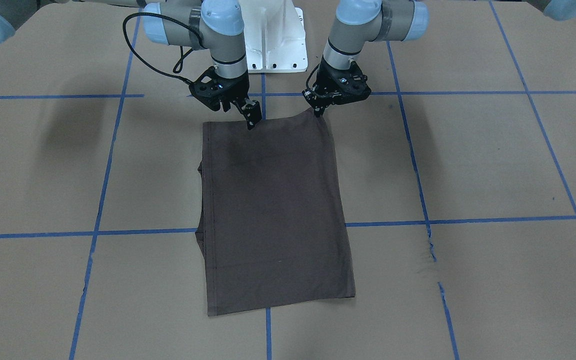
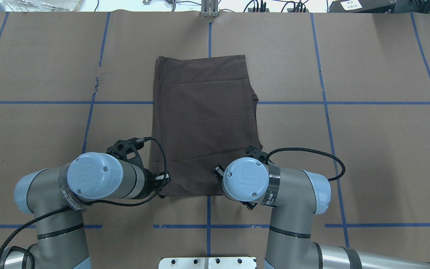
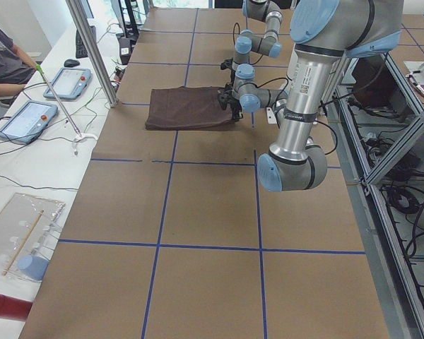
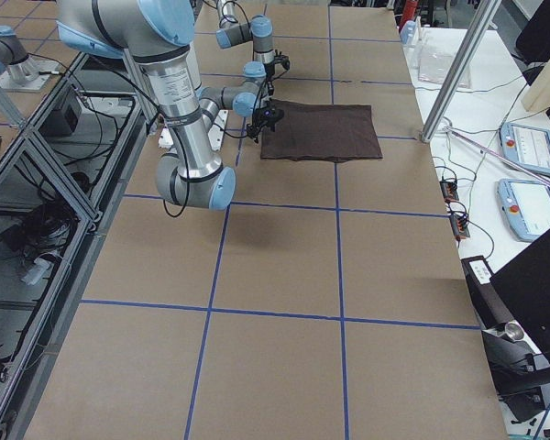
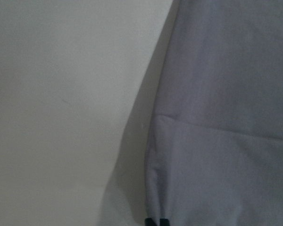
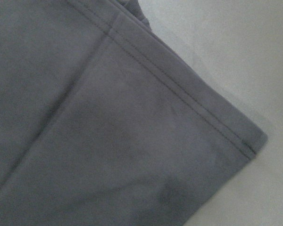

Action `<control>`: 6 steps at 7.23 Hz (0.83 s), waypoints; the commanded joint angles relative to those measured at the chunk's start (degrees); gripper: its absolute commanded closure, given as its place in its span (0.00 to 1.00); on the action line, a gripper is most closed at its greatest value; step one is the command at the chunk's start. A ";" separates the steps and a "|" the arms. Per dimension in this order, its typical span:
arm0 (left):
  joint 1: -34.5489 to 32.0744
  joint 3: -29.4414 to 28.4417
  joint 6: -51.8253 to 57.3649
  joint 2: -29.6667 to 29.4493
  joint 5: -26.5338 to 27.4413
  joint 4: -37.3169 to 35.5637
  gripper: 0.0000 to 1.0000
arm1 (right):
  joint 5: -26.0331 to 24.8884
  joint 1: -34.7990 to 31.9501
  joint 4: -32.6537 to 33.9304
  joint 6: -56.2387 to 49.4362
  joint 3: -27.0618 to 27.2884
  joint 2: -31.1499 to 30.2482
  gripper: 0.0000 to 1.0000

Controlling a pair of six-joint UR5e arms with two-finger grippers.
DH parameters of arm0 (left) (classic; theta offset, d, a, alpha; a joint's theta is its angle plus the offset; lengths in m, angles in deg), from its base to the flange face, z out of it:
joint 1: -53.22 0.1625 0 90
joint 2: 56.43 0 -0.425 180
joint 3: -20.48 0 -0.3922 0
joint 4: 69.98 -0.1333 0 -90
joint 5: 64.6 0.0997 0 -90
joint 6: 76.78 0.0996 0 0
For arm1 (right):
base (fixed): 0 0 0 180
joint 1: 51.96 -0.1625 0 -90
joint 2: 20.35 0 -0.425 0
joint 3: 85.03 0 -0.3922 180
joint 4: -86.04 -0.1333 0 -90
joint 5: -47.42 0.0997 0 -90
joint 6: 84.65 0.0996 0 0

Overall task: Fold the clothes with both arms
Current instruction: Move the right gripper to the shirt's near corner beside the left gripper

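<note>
Left arm [image 2: 92, 179] is reaching in from the near left of the overhead view, wrist pointing down. Left hand [image 1: 319, 111] is sitting at the T-shirt's near-left corner, the one closest to the robot on that side. In the left wrist view two dark fingertips [image 5: 151, 221] are showing at the bottom edge, pressed close together on the cloth's edge. In the front-facing view that corner is rising off the counter [image 2: 368, 149] up to the hand. Reading: left hand is closed, pinching the corner.

T-shirt [image 2: 203, 123], dark grey-brown, is lying mid-counter, starting between the two hands and stretching away from the robot. It is folded into a tall rectangle and is lying flat apart from the pinched corner. A fold line is crossing it near the far end. A bit of under-layer fabric [image 2: 254, 98] is sticking out past its right edge. A stitched hem [image 6: 179, 89] is running along that right edge down to the near-right corner.

Right arm [image 2: 245, 181] is coming in from the near right, its blue wrist cap covering most of the hand from above. Right hand [image 1: 251, 120] is pointing down at the T-shirt's near edge, inboard of the near-right corner, tips at the cloth. Its jaws are standing wide apart, and it is not gripping any cloth: the right wrist view is showing only the hemmed corner and bare counter.

Blue tape lines [image 2: 209, 37] are dividing the counter into squares.
</note>
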 commanded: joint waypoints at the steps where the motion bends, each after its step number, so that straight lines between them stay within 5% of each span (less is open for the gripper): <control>1: -0.09 0.05 -0.04 -0.05 0.01 -0.10 1.00 | -0.08 0.34 -1.40 0.13 -1.34 -0.09 0.00; 6: -0.09 0.14 -0.04 -0.05 0.01 -0.10 1.00 | 0.01 0.25 -2.20 0.40 -3.28 -0.09 0.00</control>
